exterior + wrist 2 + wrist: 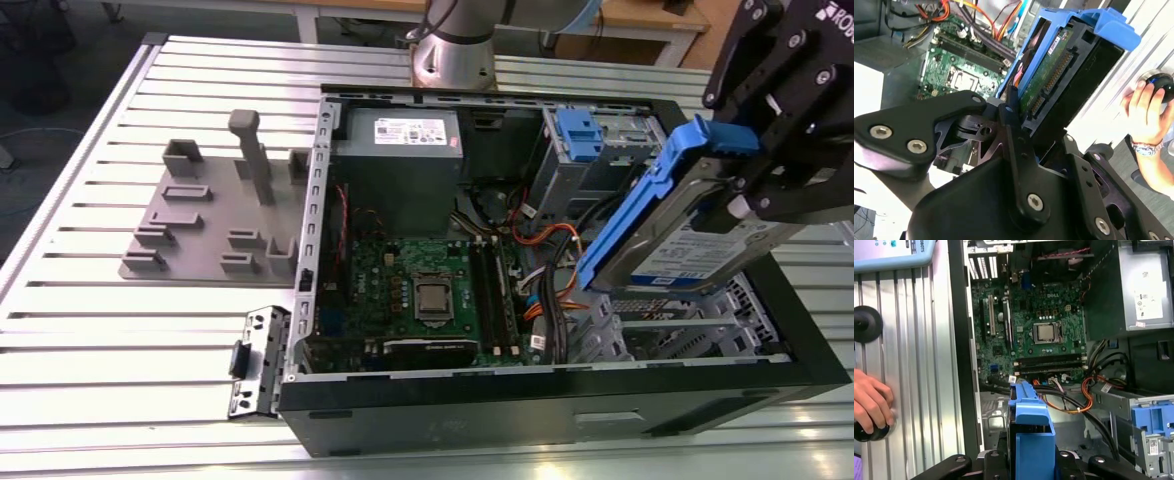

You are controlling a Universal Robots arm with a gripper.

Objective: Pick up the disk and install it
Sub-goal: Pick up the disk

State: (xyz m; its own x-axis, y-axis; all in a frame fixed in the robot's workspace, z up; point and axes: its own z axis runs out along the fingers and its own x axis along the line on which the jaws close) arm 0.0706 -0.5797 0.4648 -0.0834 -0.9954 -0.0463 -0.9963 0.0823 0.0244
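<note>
We find the black gripper [750, 200] clamped shut on the disk [674, 245], a flat silver hard drive framed by a bright blue plastic bracket. It hangs above the open black computer case [561, 400], at the exterior view's right. We judge it rigid, dense and sensitive to shock. The bracket may flex, so the flat faces give the sounder hold. Its long axis tilts steeply, lower end pointing into the case, labelled face toward the exterior camera.

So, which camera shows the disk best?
The exterior view: the disk shows its labelled face and blue bracket, above the open case. The second wrist view shows its circuit-board underside; the first wrist view, its bracket end-on.
</note>
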